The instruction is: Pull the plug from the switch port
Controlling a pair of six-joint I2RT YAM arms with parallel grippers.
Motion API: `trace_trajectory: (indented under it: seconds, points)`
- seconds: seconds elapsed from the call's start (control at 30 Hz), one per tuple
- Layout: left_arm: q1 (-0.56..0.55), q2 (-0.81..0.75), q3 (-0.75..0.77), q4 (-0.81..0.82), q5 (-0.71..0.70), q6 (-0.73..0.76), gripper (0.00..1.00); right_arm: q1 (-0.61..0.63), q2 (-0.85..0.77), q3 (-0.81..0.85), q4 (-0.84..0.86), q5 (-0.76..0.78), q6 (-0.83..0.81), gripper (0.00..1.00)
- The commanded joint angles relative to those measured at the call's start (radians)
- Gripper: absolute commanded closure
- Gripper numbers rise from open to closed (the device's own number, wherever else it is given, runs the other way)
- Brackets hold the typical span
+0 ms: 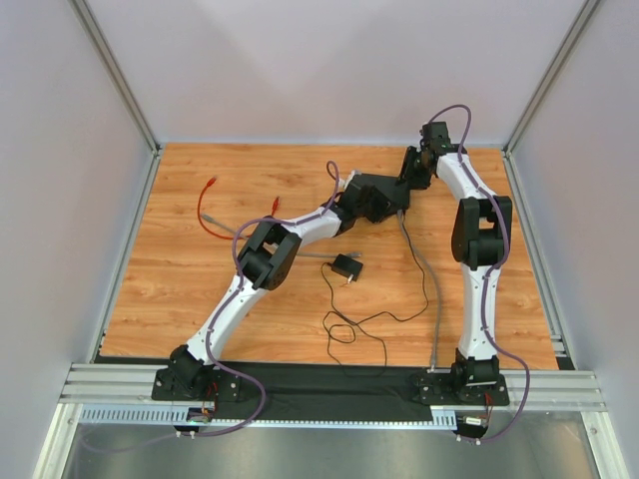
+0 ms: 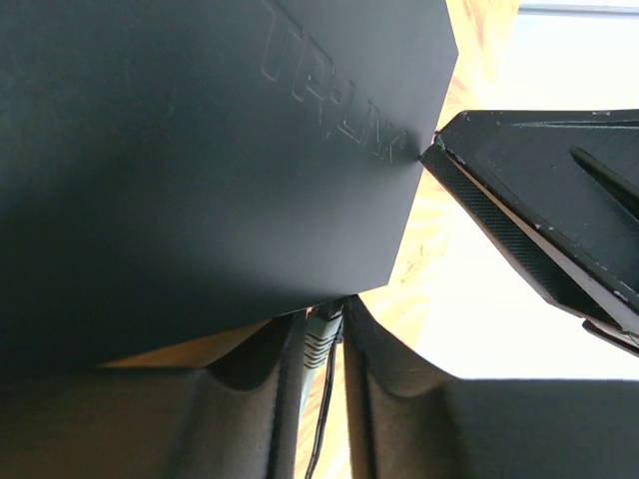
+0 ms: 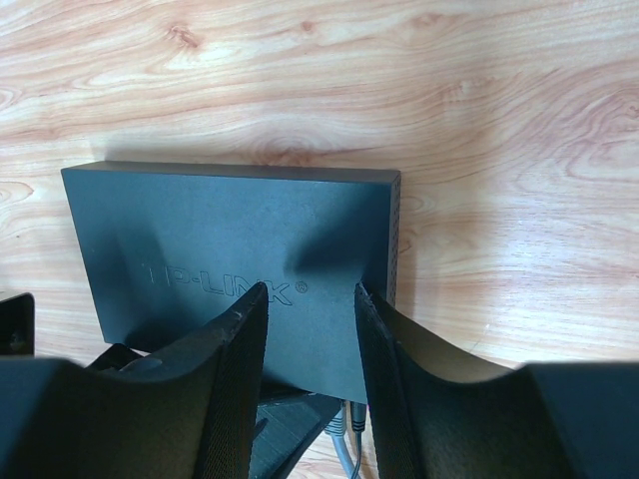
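At upper centre of the worktop (image 1: 170, 269), the left gripper (image 2: 321, 324) pinches the grey plug (image 2: 321, 341) at the TP-Link switch (image 3: 230, 230); the right gripper (image 3: 310, 299) is over it, jaws spread.

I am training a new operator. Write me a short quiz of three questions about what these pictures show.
1. True or false: the left gripper straddles the grey plug.
2. Which name is embossed on the switch? A) TP-LINK B) Netgear C) Cisco
3. Fill in: in the top view, the small black adapter lies ___ the left arm and the right arm.
Key: 1 true; 2 A; 3 between.
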Motion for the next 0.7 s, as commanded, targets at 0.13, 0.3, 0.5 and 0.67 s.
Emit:
trace_trajectory:
  seconds: [0.13,0.3,0.5,0.67]
  points:
    - [0.006,0.042,-0.015,0.045,0.028,-0.040,0.82,-0.004,0.062,-0.023,-0.096,0.063,-0.029,0.57]
    - [0.006,0.007,-0.066,0.057,0.002,-0.017,0.87,-0.002,0.063,-0.024,-0.097,0.063,-0.031,0.57]
    - [0.008,0.008,-0.094,0.070,0.020,-0.005,0.90,-0.002,0.068,-0.013,-0.111,0.080,-0.026,0.57]
    - [0.009,-0.009,-0.117,0.050,0.049,0.029,0.93,-0.001,0.074,0.008,-0.145,0.121,-0.031,0.57]
